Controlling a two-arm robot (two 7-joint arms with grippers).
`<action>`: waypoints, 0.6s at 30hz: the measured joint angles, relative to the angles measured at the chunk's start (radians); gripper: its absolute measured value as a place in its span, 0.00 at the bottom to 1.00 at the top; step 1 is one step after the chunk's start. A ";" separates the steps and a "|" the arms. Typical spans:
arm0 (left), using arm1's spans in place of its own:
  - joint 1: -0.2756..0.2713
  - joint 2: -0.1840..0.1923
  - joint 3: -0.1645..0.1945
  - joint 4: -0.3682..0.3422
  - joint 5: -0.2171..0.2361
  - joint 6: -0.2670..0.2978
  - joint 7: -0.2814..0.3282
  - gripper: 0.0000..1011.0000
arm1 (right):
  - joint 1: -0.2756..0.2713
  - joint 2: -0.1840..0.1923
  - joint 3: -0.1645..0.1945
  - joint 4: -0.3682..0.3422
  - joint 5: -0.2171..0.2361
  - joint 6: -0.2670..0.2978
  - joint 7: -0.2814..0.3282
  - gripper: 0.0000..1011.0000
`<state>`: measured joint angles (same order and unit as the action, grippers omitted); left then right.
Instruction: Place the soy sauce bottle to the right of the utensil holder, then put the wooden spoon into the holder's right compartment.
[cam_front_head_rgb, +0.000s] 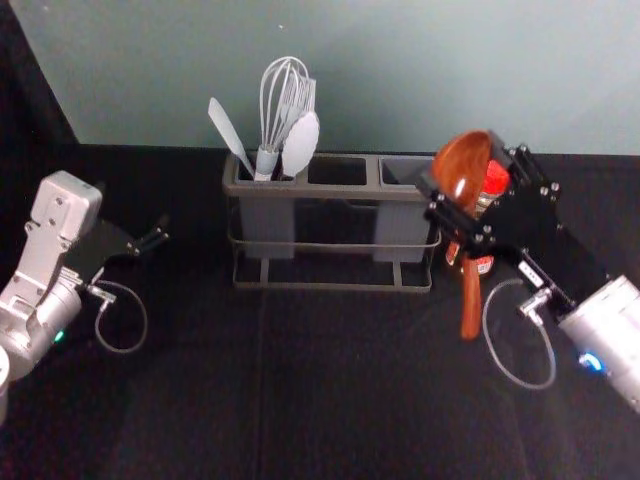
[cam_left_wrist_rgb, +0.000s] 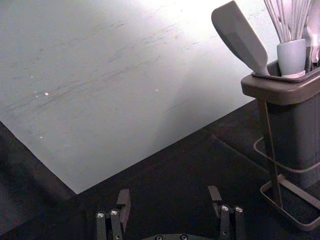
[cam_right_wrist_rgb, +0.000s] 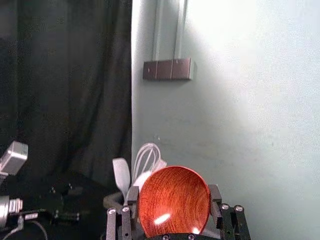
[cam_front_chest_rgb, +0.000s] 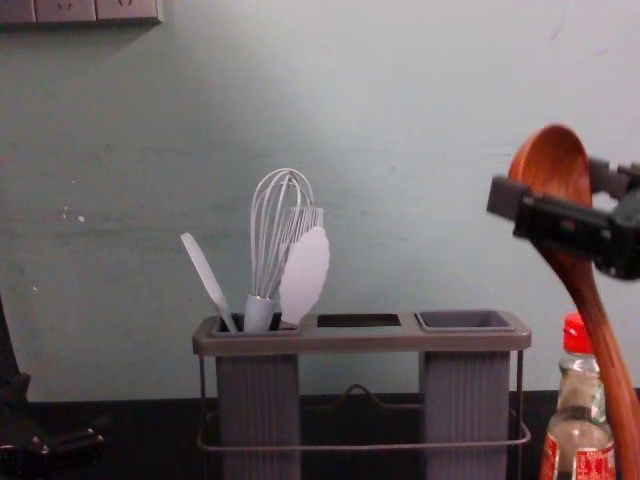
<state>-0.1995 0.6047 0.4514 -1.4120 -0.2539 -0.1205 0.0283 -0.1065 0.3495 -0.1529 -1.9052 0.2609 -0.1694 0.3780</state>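
R tool (cam_front_chest_rgb: 547, 187) high w/ spoon (cam_front_chest_rgb: 556, 150), L tool (cam_front_head_rgb: 162, 229) low

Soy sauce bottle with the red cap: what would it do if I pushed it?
The soy sauce bottle might tip if pushed near its red cap, since it stands upright with a narrow neck. Once down, it could roll, because its body looks round. It is probably stiff and breakable: its see-through wall looks like glass.

Bright glare on wall (cam_left_wrist_rgb: 192, 30), soft shadows, glints on wooden spoon (cam_right_wrist_rgb: 175, 195)
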 joint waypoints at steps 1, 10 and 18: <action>0.000 0.000 0.000 0.000 0.000 0.000 0.000 1.00 | 0.009 0.004 -0.001 -0.004 0.004 -0.001 0.000 0.83; 0.000 0.000 0.000 0.000 0.000 0.000 0.000 1.00 | 0.108 0.013 -0.011 0.016 0.038 -0.045 0.020 0.83; 0.000 0.000 0.000 0.000 0.000 0.000 0.000 1.00 | 0.257 0.009 -0.050 0.108 0.067 -0.049 0.048 0.83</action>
<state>-0.1995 0.6047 0.4514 -1.4120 -0.2539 -0.1205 0.0283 0.1508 0.3588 -0.2033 -1.7977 0.3282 -0.2183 0.4265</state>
